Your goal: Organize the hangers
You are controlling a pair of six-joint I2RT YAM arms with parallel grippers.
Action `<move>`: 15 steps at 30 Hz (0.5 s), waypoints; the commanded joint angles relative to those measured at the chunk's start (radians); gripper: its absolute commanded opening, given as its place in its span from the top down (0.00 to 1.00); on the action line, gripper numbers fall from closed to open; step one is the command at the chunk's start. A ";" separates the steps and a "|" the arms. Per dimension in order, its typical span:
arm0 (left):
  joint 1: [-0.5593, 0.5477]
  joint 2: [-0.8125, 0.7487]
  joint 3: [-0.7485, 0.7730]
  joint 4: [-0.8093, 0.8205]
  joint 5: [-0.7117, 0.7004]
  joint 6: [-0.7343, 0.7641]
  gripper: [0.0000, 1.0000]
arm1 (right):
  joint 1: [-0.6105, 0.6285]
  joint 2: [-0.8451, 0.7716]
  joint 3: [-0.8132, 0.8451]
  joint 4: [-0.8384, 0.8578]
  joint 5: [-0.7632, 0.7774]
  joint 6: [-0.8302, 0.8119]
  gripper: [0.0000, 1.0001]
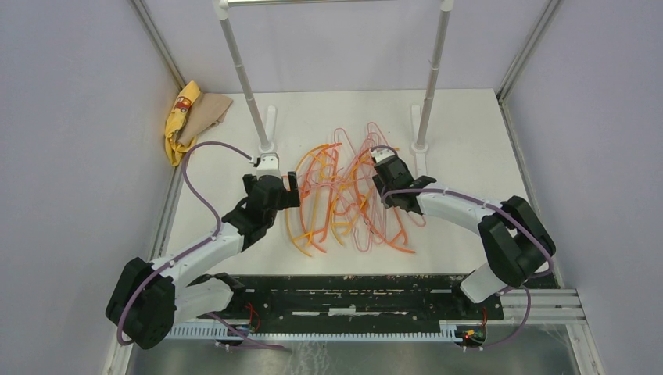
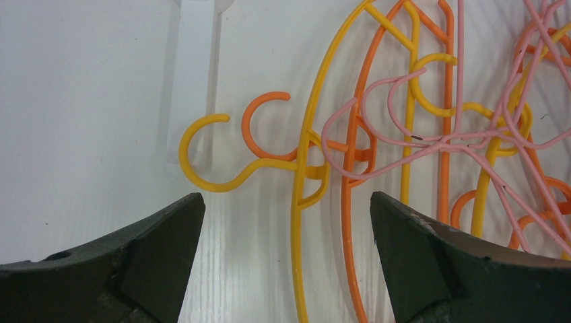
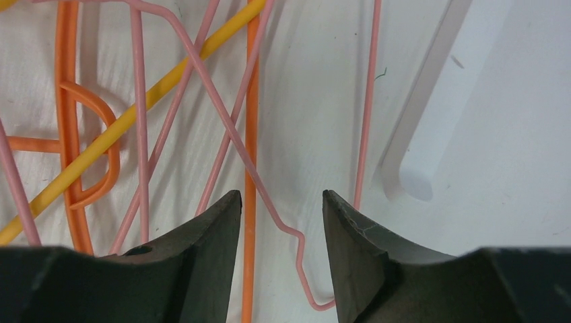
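The left gripper (image 2: 286, 200) stands wide open above the table (image 1: 469, 234) and grips nothing; its dark, matte, wedge-shaped fingers (image 2: 155, 249) frame the long side of a yellow hanger (image 2: 195, 158). The right gripper (image 3: 281, 198) is parted more narrowly. A bent stretch of a thin pink hanger (image 3: 232, 131) passes through the gap between its fingertips, and neither tip presses on it.

The hangers (image 1: 352, 195) lie flat in one tangled heap at the middle of the white table, between the two grippers. The yellow one is smooth, rounded plastic with an open C-shaped hook, and an orange hanger (image 2: 259, 111) of the same thick build has its hook just beside it. Pink wire-thin ones (image 2: 350, 111) loop over both. In the right wrist view a straight orange bar (image 3: 252, 101) and a slanting yellow bar (image 3: 168, 74) cross under pink strands, beside a white, round-ended rack foot (image 3: 438, 101).

Behind the heap stands the rack (image 1: 242, 78), two pale ribbed poles on white feet. In the far left corner lies a crumpled yellow cloth (image 1: 181, 117) with a red print too small to read, touching a tan cloth (image 1: 209, 109).
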 commanded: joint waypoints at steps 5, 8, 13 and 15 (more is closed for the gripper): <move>-0.003 -0.021 -0.011 0.049 -0.016 0.018 0.00 | -0.040 0.063 0.047 0.048 -0.092 -0.002 0.44; -0.003 -0.025 -0.013 0.047 -0.025 0.021 0.00 | -0.055 0.085 0.061 0.043 -0.128 0.003 0.53; -0.003 -0.025 -0.016 0.046 -0.039 0.023 0.00 | -0.059 0.094 0.070 0.037 -0.143 0.005 0.84; -0.003 -0.023 -0.017 0.047 -0.042 0.023 0.00 | -0.059 0.086 0.070 0.029 -0.152 0.005 0.93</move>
